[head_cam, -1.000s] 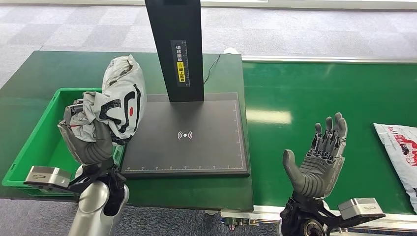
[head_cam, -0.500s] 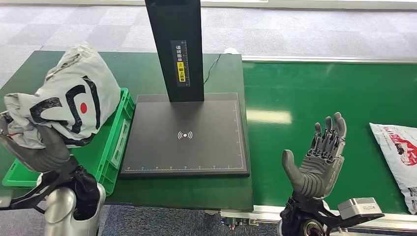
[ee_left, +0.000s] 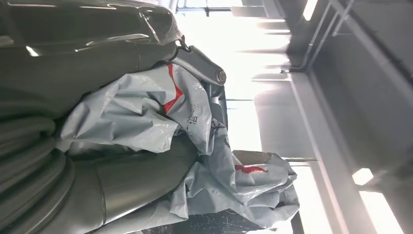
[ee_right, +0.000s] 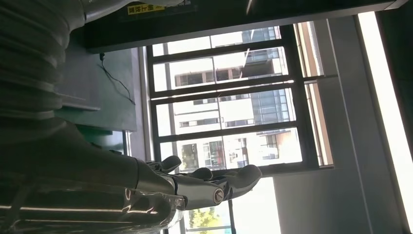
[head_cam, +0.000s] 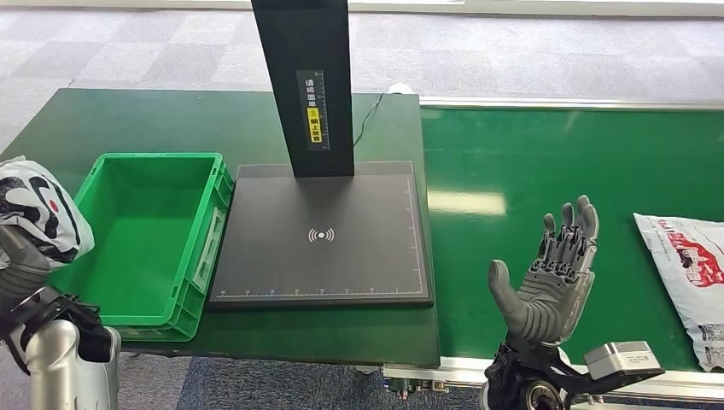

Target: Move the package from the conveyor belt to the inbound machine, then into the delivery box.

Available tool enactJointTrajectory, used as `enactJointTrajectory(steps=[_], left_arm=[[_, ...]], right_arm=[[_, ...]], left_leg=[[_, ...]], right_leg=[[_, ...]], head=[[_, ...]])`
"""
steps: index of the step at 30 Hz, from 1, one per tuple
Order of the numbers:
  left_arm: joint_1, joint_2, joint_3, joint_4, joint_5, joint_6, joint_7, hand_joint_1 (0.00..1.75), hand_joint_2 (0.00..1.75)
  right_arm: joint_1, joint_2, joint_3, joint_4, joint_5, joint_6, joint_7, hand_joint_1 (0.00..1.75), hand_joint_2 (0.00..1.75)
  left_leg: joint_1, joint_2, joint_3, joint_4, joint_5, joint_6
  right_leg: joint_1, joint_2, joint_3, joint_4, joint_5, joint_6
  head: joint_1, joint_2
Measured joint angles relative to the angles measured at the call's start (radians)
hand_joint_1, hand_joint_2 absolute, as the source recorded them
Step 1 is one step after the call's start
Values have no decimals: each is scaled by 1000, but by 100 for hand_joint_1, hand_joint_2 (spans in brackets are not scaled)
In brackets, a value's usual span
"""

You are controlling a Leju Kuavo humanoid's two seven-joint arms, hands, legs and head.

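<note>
My left hand [head_cam: 19, 265] grips a crumpled grey package [head_cam: 38, 213] with black and red print at the far left edge of the head view, outside the left wall of the green delivery box [head_cam: 205, 256]. The left wrist view shows the same package [ee_left: 195, 146] bunched between my fingers [ee_left: 199, 63]. The box is hollow inside. The black inbound machine pad [head_cam: 321, 235] with its upright post [head_cam: 307, 85] lies beside the box. My right hand [head_cam: 551, 278] stands open, palm up, over the green conveyor belt [head_cam: 555, 162].
A second white package [head_cam: 687, 273] with red print lies on the belt at the right edge. A thin cable [head_cam: 369, 115] runs behind the post on the green table [head_cam: 154, 120]. Grey carpet floor lies beyond.
My left hand has swung the package leftward, from above the box's right rim to beyond its left wall. The second package on the belt has slid a little left. My right hand stays put.
</note>
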Motion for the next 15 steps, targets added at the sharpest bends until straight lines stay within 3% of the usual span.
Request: enactJointTrajectory(steps=[5, 11, 12, 15], left_arm=[[21, 11, 2, 78, -34, 21, 0, 172, 175], [52, 5, -49, 145, -68, -16, 0, 171, 175], [55, 3, -61, 152, -73, -24, 0, 165, 175], [61, -5, -93, 167, -84, -39, 0, 44, 175]], right_arm=[[0, 0, -1, 7, 0, 9, 0, 0, 175], [0, 0, -4, 9, -1, 13, 0, 0, 175], [0, 0, -5, 9, -2, 14, 0, 0, 175], [0, 0, -6, 9, -1, 19, 0, 0, 175]], left_leg=[[-1, 0, 0, 0, 0, 0], [0, 0, 0, 0, 0, 0], [0, 0, 0, 0, 0, 0], [0, 0, 0, 0, 0, 0]], right_leg=[[-1, 0, 0, 0, 0, 0], [-1, 0, 0, 0, 0, 0], [-1, 0, 0, 0, 0, 0], [0, 0, 0, 0, 0, 0]], head=[[0, 0], [0, 0], [0, 0], [0, 0]])
